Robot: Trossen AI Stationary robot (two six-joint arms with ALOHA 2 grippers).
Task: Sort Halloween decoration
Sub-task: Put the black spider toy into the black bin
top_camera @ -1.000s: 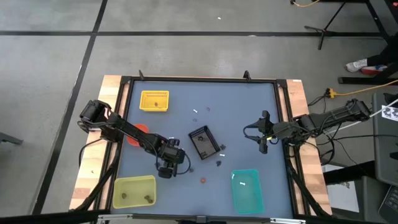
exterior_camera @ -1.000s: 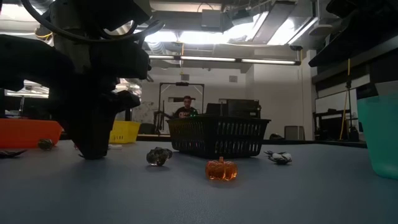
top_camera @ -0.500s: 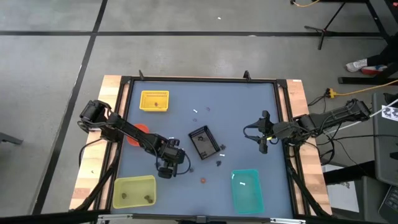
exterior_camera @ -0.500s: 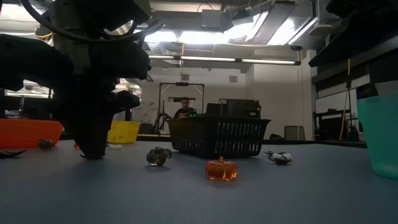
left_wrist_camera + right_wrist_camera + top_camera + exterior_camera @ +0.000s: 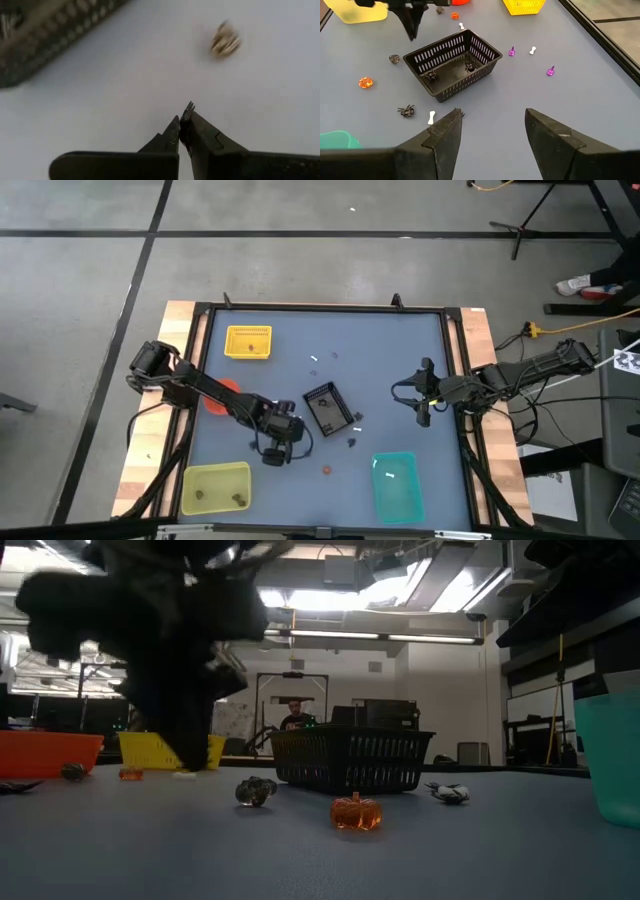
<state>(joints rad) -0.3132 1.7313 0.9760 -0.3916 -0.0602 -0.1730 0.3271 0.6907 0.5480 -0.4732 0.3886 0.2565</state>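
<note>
Beside the black tray (image 5: 328, 407), left gripper (image 5: 274, 457) pinched shut, empty; right gripper (image 5: 421, 418) part open.

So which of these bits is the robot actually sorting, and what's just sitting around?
Being sorted: orange pumpkin, spider, white bone, purple trinkets.

Just there: black basket, yellow tray, yellow-green tray, teal bin, cables.

Black tray (image 5: 328, 407) blocks centre; open table (image 5: 390, 350) toward yellow bin (image 5: 248, 343).
</note>
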